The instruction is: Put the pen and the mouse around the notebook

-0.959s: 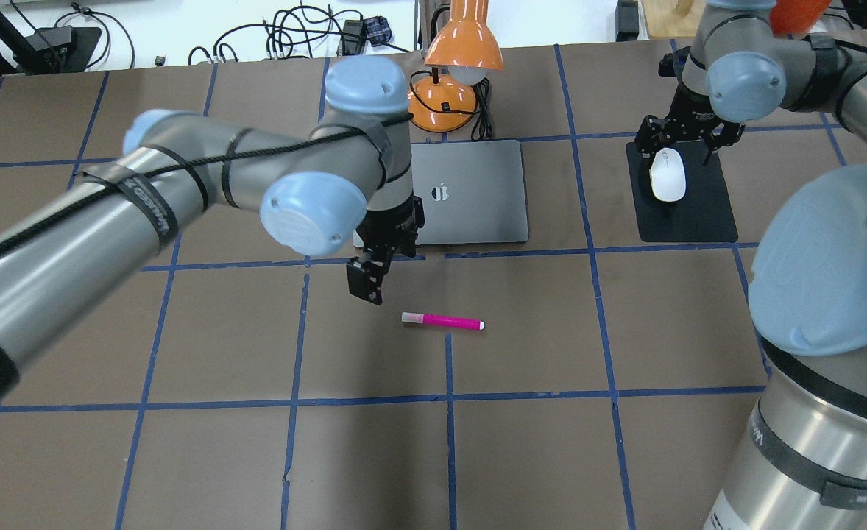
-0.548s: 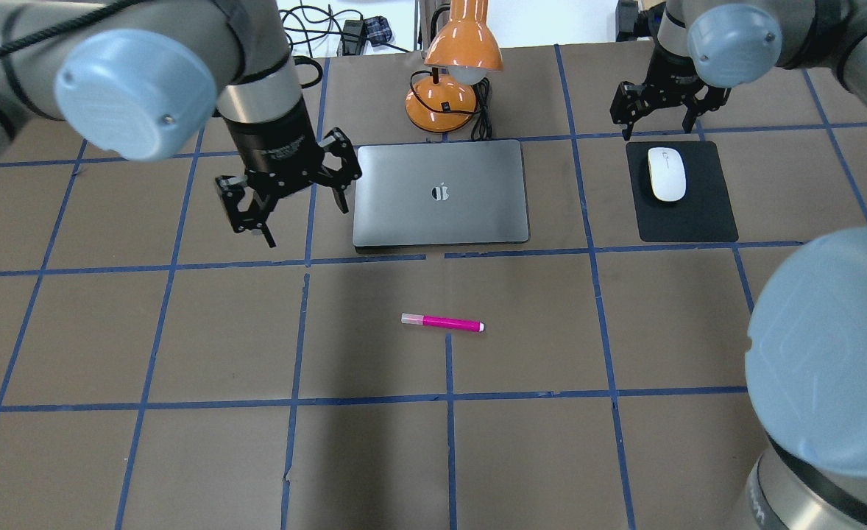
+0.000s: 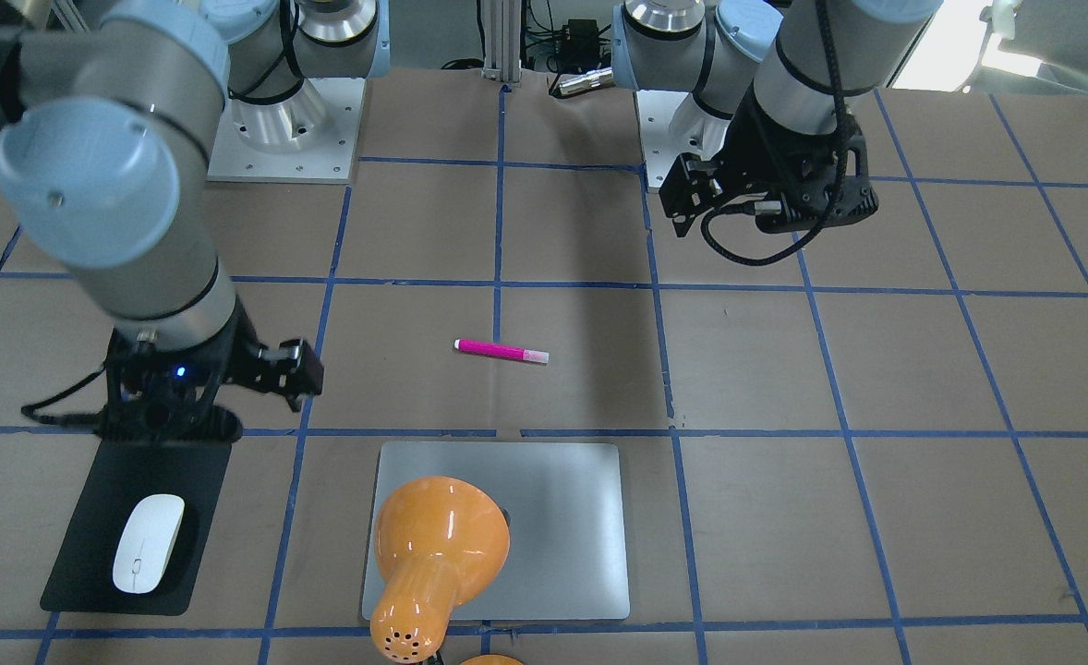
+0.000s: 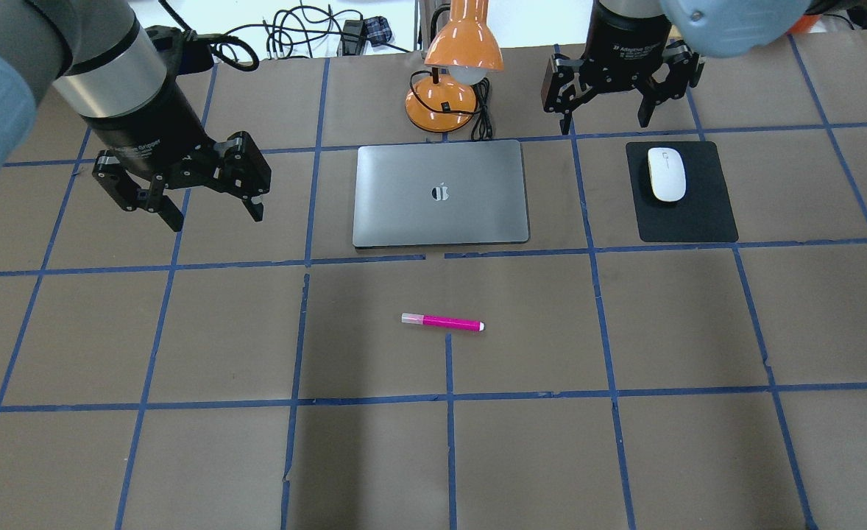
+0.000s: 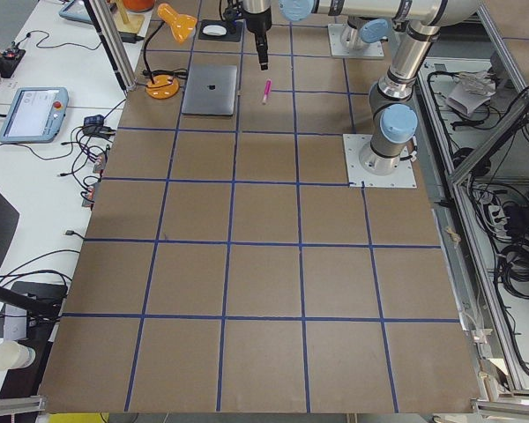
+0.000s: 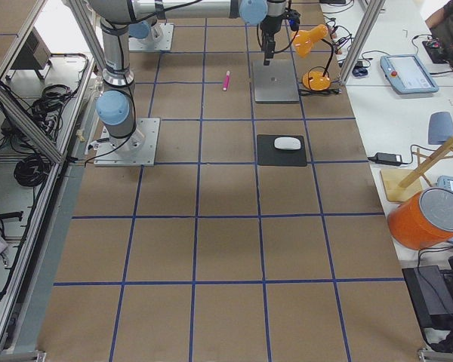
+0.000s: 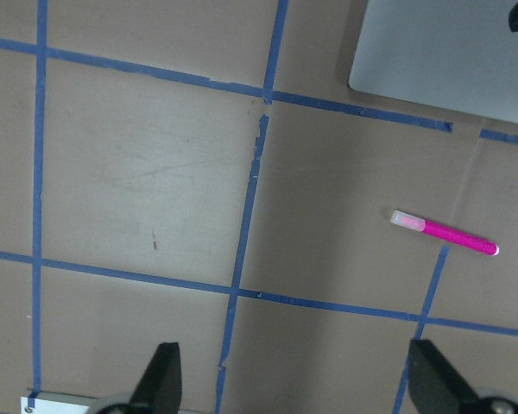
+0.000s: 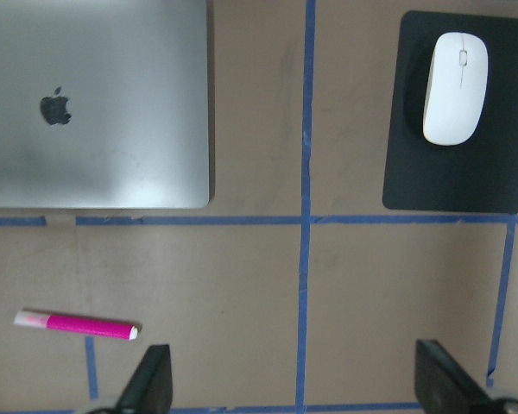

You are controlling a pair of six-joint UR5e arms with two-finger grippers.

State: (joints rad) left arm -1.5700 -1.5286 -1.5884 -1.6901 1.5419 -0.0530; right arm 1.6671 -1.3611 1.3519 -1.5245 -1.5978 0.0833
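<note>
The pink pen [image 4: 442, 322] lies flat on the table, in front of the silver notebook [image 4: 441, 193], well apart from it. The white mouse [image 4: 667, 174] rests on a black mat [image 4: 691, 217] to the notebook's right. My left gripper [image 4: 214, 213] hangs open and empty, raised above the table left of the notebook. My right gripper [image 4: 606, 118] is open and empty too, high up beyond the mat's far-left corner. The left wrist view shows the pen [image 7: 444, 233] and a notebook corner [image 7: 449, 52] far below. The right wrist view looks down on the mouse [image 8: 455, 87], notebook [image 8: 95, 103] and pen [image 8: 76, 324].
An orange desk lamp [image 4: 452, 73] with its cable stands just behind the notebook; in the front-facing view the lamp shade [image 3: 438, 545] covers part of the lid. Brown table paper with a blue tape grid [image 4: 448, 397] stretches around. Cables lie beyond the far edge.
My left gripper has swung away from beside the pen to the left of the notebook and risen. My right gripper lifted off around the mouse and moved back. Pen and mouse stayed put.
</note>
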